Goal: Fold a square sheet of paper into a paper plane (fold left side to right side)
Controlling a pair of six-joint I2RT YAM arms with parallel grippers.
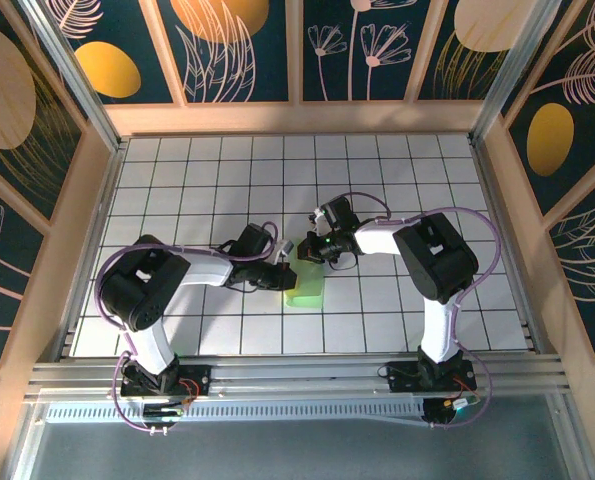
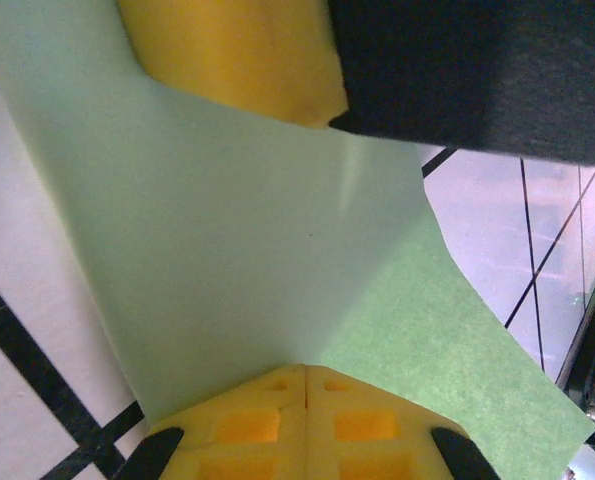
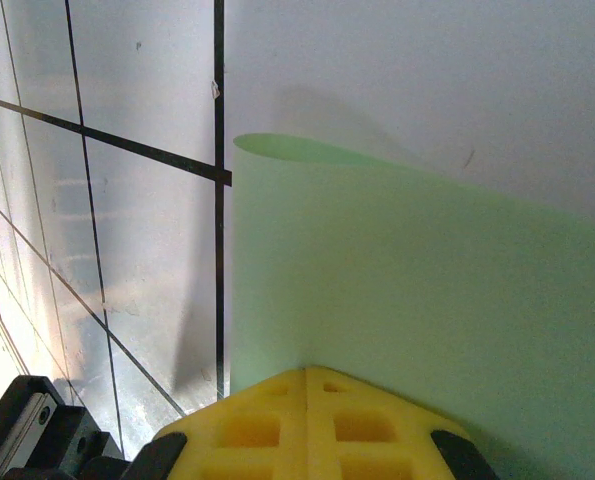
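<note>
The square sheet of paper (image 1: 306, 282) is pale green and curls up off the tiled table between my two grippers. My left gripper (image 1: 281, 270) is at its left edge. In the left wrist view the yellow jaws (image 2: 305, 372) are shut, and the sheet (image 2: 227, 260) spreads out from their tip, bending over to a darker green part (image 2: 447, 340). My right gripper (image 1: 308, 247) is at the sheet's far edge. Its yellow jaws (image 3: 307, 375) are also shut where the sheet (image 3: 417, 290) rises from them, and the sheet's curled edge (image 3: 277, 146) casts a shadow on the table. The right gripper's yellow finger (image 2: 237, 55) sits just beyond the sheet in the left wrist view.
The white table with black grid lines (image 1: 197, 180) is walled by a wooden frame (image 1: 297, 118). An aluminium rail (image 1: 297, 375) runs along the near edge with both arm bases on it. The two arms meet close together at the table's middle.
</note>
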